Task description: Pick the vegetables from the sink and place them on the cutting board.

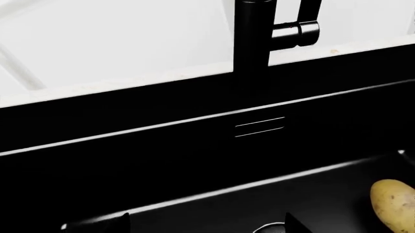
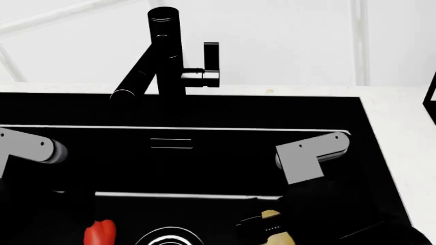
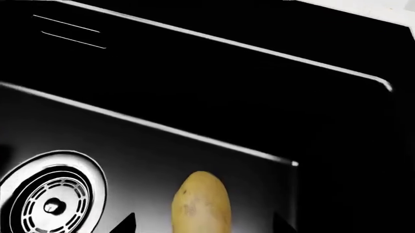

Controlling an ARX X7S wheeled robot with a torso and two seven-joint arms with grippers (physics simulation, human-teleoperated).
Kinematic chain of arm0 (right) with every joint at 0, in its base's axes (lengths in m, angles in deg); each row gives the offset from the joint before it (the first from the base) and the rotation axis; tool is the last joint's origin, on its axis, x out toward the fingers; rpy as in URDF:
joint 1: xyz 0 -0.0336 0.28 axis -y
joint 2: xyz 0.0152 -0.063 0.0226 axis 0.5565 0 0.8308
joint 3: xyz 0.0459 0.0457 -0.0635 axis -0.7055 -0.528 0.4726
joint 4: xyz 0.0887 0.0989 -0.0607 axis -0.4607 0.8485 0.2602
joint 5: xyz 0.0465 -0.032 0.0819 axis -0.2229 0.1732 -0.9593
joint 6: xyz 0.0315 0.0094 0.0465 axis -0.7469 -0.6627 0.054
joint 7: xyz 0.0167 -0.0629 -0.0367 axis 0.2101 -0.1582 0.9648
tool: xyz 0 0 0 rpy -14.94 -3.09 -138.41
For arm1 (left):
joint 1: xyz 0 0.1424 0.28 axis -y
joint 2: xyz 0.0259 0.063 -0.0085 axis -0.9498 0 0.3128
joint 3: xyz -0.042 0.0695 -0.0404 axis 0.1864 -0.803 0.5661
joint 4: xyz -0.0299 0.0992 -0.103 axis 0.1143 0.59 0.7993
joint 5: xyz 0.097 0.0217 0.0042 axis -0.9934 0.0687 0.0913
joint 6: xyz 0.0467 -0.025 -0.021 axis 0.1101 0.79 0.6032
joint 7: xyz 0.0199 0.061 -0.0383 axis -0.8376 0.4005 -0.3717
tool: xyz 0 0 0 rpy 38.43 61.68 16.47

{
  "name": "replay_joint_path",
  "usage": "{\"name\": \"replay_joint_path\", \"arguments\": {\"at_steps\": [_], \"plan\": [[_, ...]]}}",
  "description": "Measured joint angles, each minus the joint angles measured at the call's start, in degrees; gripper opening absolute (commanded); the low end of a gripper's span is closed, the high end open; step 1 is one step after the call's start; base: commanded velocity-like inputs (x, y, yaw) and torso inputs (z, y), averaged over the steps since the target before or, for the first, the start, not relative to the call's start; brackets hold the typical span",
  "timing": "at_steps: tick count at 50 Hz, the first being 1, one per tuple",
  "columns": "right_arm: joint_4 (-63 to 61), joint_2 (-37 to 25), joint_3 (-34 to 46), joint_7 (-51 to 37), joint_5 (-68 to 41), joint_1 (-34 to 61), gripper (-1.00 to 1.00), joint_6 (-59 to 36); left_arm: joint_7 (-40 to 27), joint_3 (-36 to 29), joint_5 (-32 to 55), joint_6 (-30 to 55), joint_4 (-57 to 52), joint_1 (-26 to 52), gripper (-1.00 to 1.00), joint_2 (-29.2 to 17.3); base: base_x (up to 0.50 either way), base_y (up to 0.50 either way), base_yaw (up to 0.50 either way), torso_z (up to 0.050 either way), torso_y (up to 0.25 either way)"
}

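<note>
The yellowish-brown potato (image 3: 201, 201) lies on the floor of the black sink (image 3: 194, 87), near the chrome drain ring (image 3: 52, 194). My right gripper (image 3: 204, 225) is open, with a fingertip on each side of the potato and a gap on both sides. In the head view the potato (image 2: 276, 227) is partly hidden by that gripper. The red bell pepper (image 2: 100, 233) lies at the sink's left. My left gripper (image 1: 207, 225) is open and empty above the sink floor, with the potato (image 1: 394, 206) off to one side. The cutting board is out of view.
The black faucet (image 2: 163, 56) with its side handle stands behind the sink's back wall. White countertop (image 2: 402, 127) runs along the right and back rims. The sink walls close in around both arms.
</note>
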State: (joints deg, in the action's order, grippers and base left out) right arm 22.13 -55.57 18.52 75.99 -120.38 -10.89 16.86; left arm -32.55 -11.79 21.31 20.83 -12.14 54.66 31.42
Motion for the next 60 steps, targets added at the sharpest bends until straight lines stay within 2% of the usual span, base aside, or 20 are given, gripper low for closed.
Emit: {"name": "replay_joint_path", "arguments": {"at_steps": [13, 25, 34, 46, 47, 60], "plan": [[22.18, 5.13, 8.22, 7.37, 6.99, 6.44, 1.0, 10.04, -0.6, 0.84, 1.13, 1.23, -1.36, -0.05, 1.0, -0.33, 0.0, 0.0, 0.0, 0.0, 0.0], [53.39, 13.4, 13.27, 17.14, 13.88, 14.72, 1.0, 25.11, -0.89, 1.14, 1.77, 1.42, -2.03, -0.71, 1.0, -0.77, 0.0, 0.0, 0.0, 0.0, 0.0], [66.57, 17.24, 10.46, 22.55, 20.91, 16.4, 1.0, 31.13, -1.13, 1.18, 1.92, 1.14, -2.13, -1.48, 1.0, -1.12, 0.0, 0.0, 0.0, 0.0, 0.0], [72.93, 19.01, 2.37, 26.36, 30.65, 15.32, 1.0, 33.25, -1.34, 0.98, 2.17, 0.79, -2.02, -1.99, 1.0, -1.4, 0.0, 0.0, 0.0, 0.0, 0.0], [73.19, 19.09, 1.74, 26.59, 31.33, 15.23, -1.0, 33.3, -1.37, 0.97, 2.19, 0.78, -2.02, -2.01, 1.0, -1.42, 0.0, 0.0, 0.0, 0.0, 0.0], [75.0, 19.86, -3.84, 27.82, 37.53, 16.17, -1.0, 34.48, -1.58, 0.92, 2.68, 0.68, -1.96, -2.1, 1.0, -1.59, 0.0, 0.0, 0.0, 0.0, 0.0]]}}
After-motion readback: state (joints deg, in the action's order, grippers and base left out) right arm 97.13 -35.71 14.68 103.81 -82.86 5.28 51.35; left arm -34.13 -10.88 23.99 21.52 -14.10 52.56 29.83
